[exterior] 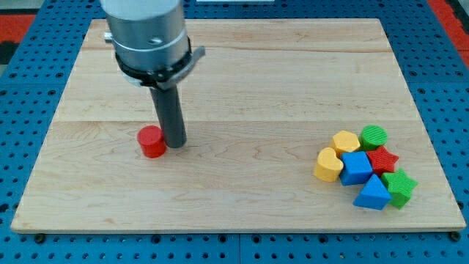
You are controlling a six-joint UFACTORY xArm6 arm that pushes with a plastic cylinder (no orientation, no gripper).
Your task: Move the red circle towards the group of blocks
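The red circle (152, 141) sits left of the surface's (242, 66) centre, well apart from the group by the right edge, so nearly all the travel is left. My tip (174, 143), a plain rod as end effector that grips nothing, stands just beside the circle's right, the wrong side for pushing rightward. Between circle and group nothing blocks; the yellow blocks (335, 154) come first.

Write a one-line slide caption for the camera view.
My tip sits just right of the red circle, far from the group of blocks clustered at the wooden board's right.
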